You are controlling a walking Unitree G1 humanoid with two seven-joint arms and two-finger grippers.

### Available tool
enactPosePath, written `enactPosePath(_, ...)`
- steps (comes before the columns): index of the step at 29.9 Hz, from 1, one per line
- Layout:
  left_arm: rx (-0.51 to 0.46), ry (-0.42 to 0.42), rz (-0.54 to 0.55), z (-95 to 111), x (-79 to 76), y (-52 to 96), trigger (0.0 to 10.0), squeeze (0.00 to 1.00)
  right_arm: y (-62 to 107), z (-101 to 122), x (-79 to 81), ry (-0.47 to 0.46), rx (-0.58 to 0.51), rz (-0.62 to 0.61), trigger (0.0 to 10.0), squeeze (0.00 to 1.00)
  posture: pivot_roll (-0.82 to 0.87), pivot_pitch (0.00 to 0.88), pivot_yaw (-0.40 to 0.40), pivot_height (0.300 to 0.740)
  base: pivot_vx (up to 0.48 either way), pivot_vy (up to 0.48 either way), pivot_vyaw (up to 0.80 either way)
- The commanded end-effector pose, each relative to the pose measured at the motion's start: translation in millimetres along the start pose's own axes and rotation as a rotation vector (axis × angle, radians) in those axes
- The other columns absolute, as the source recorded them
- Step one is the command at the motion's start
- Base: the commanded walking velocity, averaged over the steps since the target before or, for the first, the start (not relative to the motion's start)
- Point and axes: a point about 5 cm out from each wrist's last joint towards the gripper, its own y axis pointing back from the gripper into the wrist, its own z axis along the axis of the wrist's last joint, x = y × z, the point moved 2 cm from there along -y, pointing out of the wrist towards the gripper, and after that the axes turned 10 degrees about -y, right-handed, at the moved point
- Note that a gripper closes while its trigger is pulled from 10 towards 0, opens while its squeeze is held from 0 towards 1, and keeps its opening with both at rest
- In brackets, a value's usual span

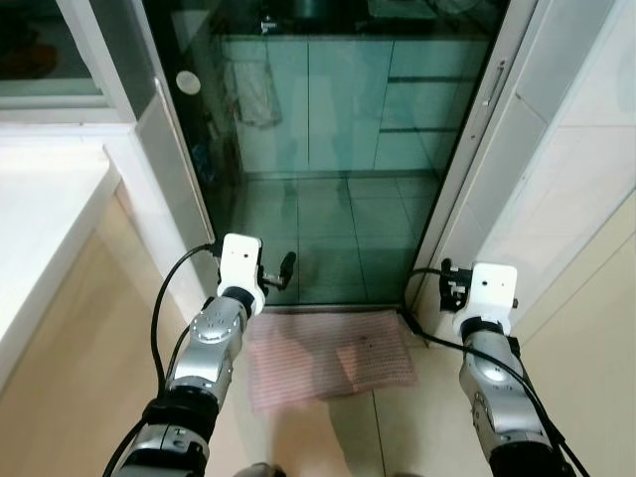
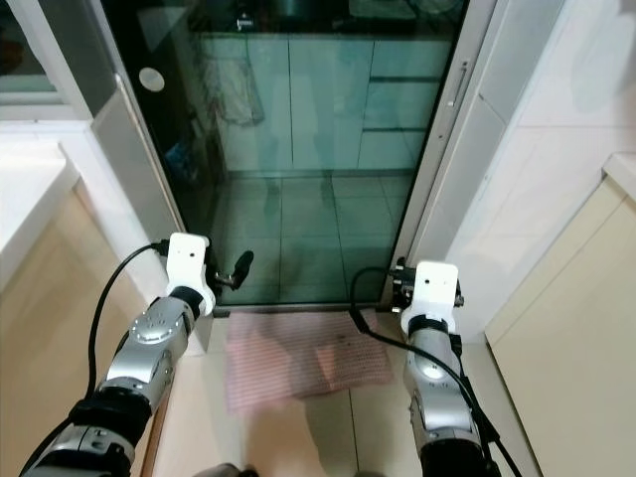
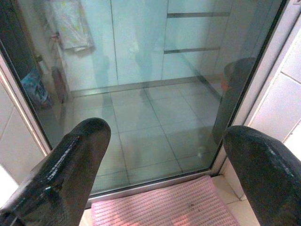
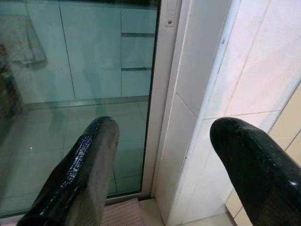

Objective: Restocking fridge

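both claws hang spread and empty, left claw [image 1: 281, 273] and right claw [image 1: 444, 281], facing a shut glass door [image 1: 328, 149] straight ahead, neither claw nearer, no fridge to place.

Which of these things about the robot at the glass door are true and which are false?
1. A pink mat lies on the floor before the glass door. True.
2. The left gripper holds a bottle. False: its fingers are open with nothing between them.
3. The right gripper is open. True.
4. The glass door stands wide open. False: it is shut, and cabinets show through the glass.
5. A white counter is on the robot's left. True.
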Motion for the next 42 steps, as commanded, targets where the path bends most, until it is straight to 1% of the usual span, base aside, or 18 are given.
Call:
enactPosePath(1, 0.008, -0.003, 0.003, -0.8, 0.0, -0.5, 10.0, 0.00, -0.9, 0.2, -1.9, 0.003, -0.001, -0.005, 10.0, 0.00, -0.11, 0.000, 0.020, 0.740, 0.000, 0.000, 0.00)
enactPosePath(42, 0.008, -0.003, 0.003, -0.8, 0.0, -0.5, 10.0, 0.00, -0.9, 0.2, -1.9, 0.003, -0.001, -0.005, 10.0, 0.00, -0.11, 0.000, 0.020, 0.740, 0.000, 0.000, 0.00)
